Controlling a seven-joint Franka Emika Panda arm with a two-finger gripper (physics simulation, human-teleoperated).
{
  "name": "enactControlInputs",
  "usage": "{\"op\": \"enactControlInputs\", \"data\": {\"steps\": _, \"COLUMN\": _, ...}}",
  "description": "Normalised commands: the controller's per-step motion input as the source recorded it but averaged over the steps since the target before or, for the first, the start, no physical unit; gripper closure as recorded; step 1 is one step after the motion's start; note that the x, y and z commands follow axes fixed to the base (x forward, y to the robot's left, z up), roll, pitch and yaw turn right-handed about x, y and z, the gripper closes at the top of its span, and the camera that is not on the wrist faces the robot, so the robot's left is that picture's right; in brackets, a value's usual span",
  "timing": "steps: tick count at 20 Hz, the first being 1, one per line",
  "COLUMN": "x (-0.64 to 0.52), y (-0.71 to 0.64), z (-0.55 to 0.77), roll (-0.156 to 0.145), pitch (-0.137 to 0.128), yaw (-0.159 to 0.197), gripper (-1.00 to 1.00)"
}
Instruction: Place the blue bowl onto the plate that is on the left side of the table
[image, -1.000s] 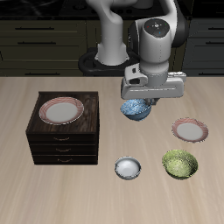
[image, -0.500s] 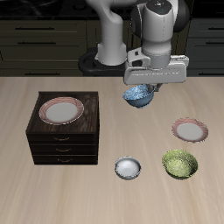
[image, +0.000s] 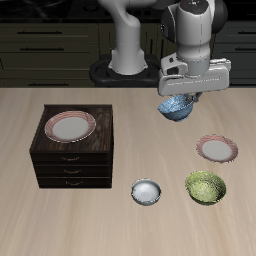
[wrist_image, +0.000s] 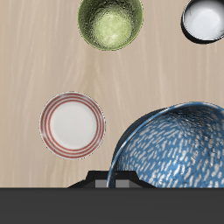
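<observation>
My gripper (image: 181, 99) is shut on the rim of the blue bowl (image: 177, 108) and holds it tilted in the air above the table (image: 120, 215). The bowl's speckled blue-and-white inside fills much of the wrist view (wrist_image: 175, 149). The plate on the left side of the table (image: 216, 149), white with a pink-red rim, lies on the tabletop nearer the front edge than the bowl and to its side. It also shows in the wrist view (wrist_image: 73, 124), apart from the bowl.
A second identical plate (image: 70, 126) lies on top of the dark brown drawer cabinet (image: 72, 160). A yellow-green bowl (image: 206, 186) and a white-grey bowl (image: 147, 191) stand near the front edge; both show in the wrist view (wrist_image: 110, 21) (wrist_image: 204, 18).
The gripper has carried the blue bowl upward and sideways, away from the cabinet and toward the plate on the tabletop.
</observation>
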Motion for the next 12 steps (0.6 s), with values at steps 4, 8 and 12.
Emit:
{"op": "enactControlInputs", "data": {"steps": 4, "x": -0.01, "y": 0.46, "z": 0.02, "roll": 0.050, "pitch": -0.017, "yaw": 0.022, "gripper": 1.00}}
{"op": "enactControlInputs", "data": {"steps": 8, "x": 0.02, "y": 0.32, "z": 0.08, "roll": 0.024, "pitch": -0.010, "yaw": -0.002, "gripper": 1.00}}
{"op": "enactControlInputs", "data": {"steps": 12, "x": 0.06, "y": 0.43, "z": 0.03, "roll": 0.023, "pitch": 0.005, "yaw": 0.011, "gripper": 1.00}}
